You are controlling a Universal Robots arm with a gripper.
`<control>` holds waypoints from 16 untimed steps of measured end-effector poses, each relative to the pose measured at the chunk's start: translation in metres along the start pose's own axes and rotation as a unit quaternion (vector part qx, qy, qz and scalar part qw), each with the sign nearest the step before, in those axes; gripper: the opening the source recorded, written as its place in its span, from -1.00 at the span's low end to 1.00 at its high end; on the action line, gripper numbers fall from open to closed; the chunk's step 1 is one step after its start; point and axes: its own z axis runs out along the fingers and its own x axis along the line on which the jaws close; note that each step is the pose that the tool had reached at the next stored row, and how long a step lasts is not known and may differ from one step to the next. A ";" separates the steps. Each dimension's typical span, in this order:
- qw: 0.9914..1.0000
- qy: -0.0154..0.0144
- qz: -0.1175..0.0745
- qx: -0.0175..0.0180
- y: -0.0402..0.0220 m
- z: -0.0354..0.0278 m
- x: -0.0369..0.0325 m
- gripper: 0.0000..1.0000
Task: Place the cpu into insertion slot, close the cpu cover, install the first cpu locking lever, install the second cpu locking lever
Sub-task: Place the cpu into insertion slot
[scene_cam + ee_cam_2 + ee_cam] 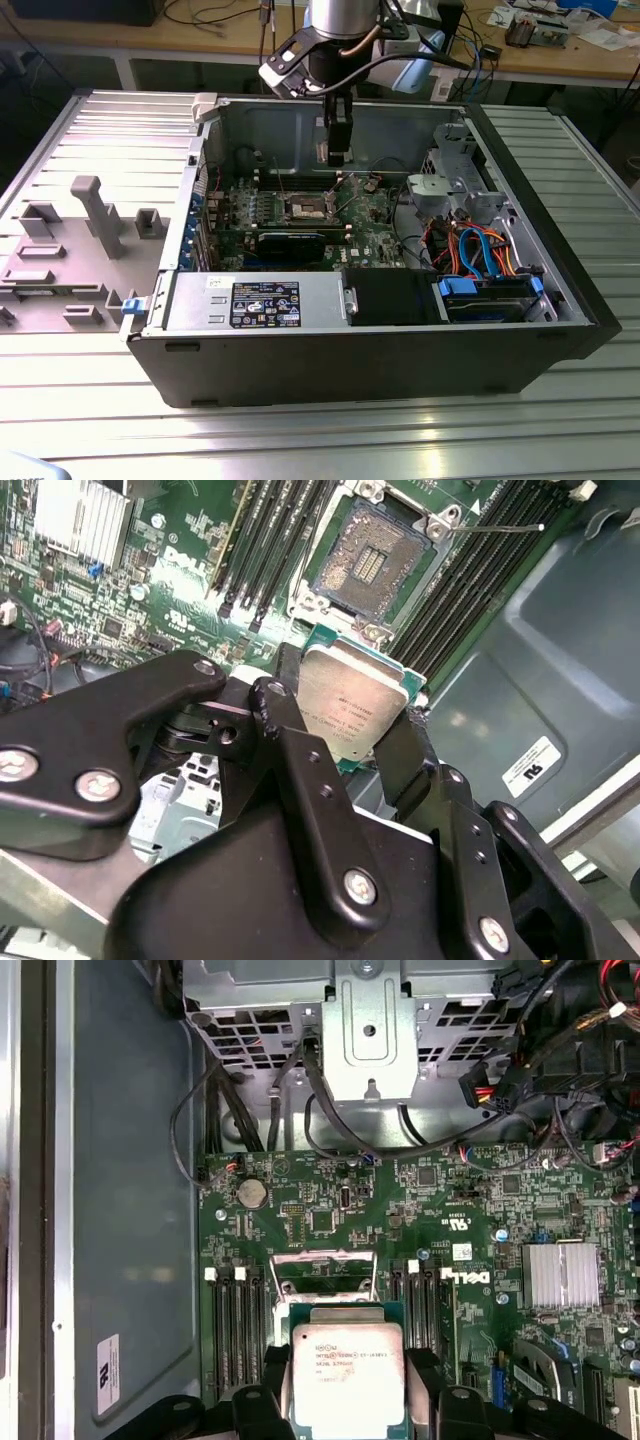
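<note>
robotics lab: cable-strewn wooden benches (pixel 560 62), opened pc case (pixel 350 360) on aluminium table (pixel 300 440)

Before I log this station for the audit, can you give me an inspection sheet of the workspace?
Surface: ribbed metal table carrying an open computer case.
Job's things: chip held clear of the bare socket; cover raised.
Clutter: grey fixtures on the table, exterior view's left.
Grippers: gripper shut on the chip, over the open case.
Cables: orange and blue cables inside the case.
Surroundings: workbench behind, littered with wires.
</note>
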 end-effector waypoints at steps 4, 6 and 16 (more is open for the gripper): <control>1.000 0.003 0.000 0.000 -0.0001 0.0001 0.0001 0.09; 1.000 0.003 0.000 0.000 -0.0001 0.0000 0.0000 0.09; 1.000 0.003 0.000 0.000 -0.0024 0.0022 -0.0001 0.09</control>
